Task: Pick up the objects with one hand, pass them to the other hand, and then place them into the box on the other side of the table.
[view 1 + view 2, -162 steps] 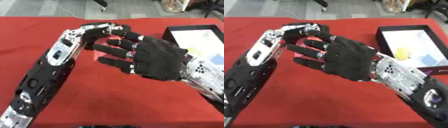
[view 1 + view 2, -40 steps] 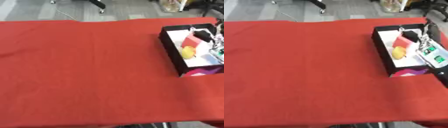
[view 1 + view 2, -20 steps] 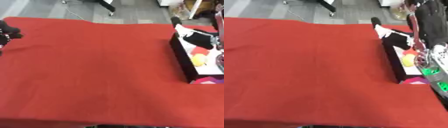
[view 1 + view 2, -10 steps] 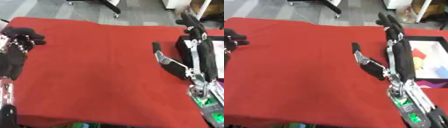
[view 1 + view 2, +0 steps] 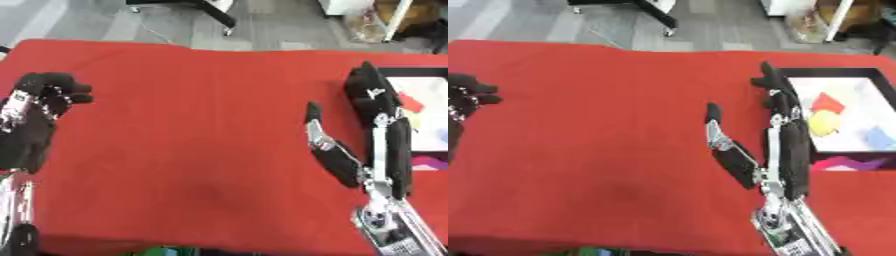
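- The box (image 5: 798, 73), black-walled with a white floor, sat on the red counter (image 5: 192, 125) at its far right side, and the right edge of both views cut it off.
- No brand, label or writing could be read on the box, the hands or the counter.
- Inside the box lay a red piece (image 5: 828, 103), a yellow rounded object (image 5: 824, 122) just in front of it, and a pale blue piece (image 5: 879, 137) toward the near right corner; what each of them was could not be made out.
- A pink and magenta shape (image 5: 842, 163) showed at the box's near outer wall; whether it touched the box could not be told.
- The right hand (image 5: 779, 131) stood just left of the box, above the counter, its fingers straight and pointing away from the robot, its thumb (image 5: 714, 117) spread well apart to the left. It held nothing. The fingers partly hid the box's left wall.
- The left hand (image 5: 44, 97) showed at the left edge, over the counter's left side and well apart from the box. Its fingers were curled in and no object could be seen in them; the edge cut the forearm off in the right eye view.
- Beyond the counter lay a grey floor (image 5: 280, 25) with a black chair base.
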`<action>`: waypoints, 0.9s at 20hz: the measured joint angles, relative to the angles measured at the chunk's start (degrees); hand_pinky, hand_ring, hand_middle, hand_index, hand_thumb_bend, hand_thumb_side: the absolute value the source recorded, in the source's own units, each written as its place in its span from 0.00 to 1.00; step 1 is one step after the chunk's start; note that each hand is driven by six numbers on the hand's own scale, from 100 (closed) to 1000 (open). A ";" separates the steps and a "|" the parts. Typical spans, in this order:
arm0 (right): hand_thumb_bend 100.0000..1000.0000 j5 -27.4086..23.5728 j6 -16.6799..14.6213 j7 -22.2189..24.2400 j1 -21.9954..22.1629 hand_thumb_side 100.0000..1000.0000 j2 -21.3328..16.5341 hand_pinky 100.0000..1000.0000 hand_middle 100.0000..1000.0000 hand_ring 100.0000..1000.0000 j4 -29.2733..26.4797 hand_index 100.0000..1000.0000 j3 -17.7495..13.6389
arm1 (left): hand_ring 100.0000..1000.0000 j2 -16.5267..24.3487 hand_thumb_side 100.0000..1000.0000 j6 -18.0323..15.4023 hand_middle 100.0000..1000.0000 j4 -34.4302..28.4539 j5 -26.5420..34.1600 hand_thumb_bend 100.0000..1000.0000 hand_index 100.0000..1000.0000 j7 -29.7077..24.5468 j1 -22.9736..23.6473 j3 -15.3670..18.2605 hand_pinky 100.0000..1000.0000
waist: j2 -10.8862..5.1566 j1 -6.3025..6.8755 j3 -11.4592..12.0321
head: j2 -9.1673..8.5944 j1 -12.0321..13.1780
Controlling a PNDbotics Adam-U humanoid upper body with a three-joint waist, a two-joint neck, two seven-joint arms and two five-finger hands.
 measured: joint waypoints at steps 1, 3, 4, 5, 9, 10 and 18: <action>0.22 -0.04 -0.14 -0.71 0.29 0.45 0.14 0.63 0.68 0.94 0.65 0.94 0.00 | 0.67 -0.03 0.76 -0.38 0.51 0.13 -0.42 0.00 0.67 0.14 0.05 -0.06 0.69 | 0.00 0.10 -0.20 | 0.00 -0.12; 0.21 -0.24 -0.54 -2.10 0.93 0.45 0.69 0.63 0.68 0.94 2.05 0.94 -0.01 | 0.67 -0.19 0.76 -1.12 0.51 0.33 -1.11 0.00 0.67 0.41 0.21 -0.13 0.69 | 0.00 0.24 -0.27 | 0.00 -0.21; 0.21 -0.45 -0.81 -2.83 1.35 0.45 1.00 0.63 0.67 0.94 2.76 0.94 -0.01 | 0.67 -0.20 0.77 -1.46 0.51 0.42 -1.41 0.00 0.67 0.56 0.42 -0.14 0.69 | 0.00 0.27 -0.26 | 0.00 -0.29; 0.21 -0.63 -1.10 -3.63 1.82 0.45 1.24 0.62 0.67 0.94 3.47 0.94 -0.02 | 0.67 -0.20 0.77 -1.78 0.51 0.46 -1.73 0.00 0.67 0.69 0.60 -0.15 0.69 | 0.00 0.27 -0.18 | 0.00 -0.42; 0.20 -1.98 -2.32 -6.58 3.22 0.45 1.75 0.62 0.67 0.94 5.47 0.94 -0.10 | 0.67 -0.35 0.77 -2.47 0.51 0.87 -2.61 0.00 0.68 0.89 0.99 -0.24 0.69 | 0.01 0.21 0.84 | 0.00 -1.24; 0.20 -2.21 -2.58 -7.01 3.45 0.45 1.76 0.62 0.66 0.94 5.77 0.94 -0.08 | 0.67 -0.45 0.78 -2.57 0.51 0.92 -2.71 0.00 0.68 0.96 0.96 -0.26 0.69 | 0.01 0.17 0.93 | 0.00 -1.26; 0.19 -3.02 -3.58 -7.74 4.45 0.45 1.86 0.62 0.67 0.94 6.97 0.95 0.58 | 0.68 -0.46 0.88 -2.67 0.53 1.24 -2.80 0.00 0.73 1.08 0.90 -0.73 0.69 | -0.20 -0.11 1.45 | 0.00 -0.61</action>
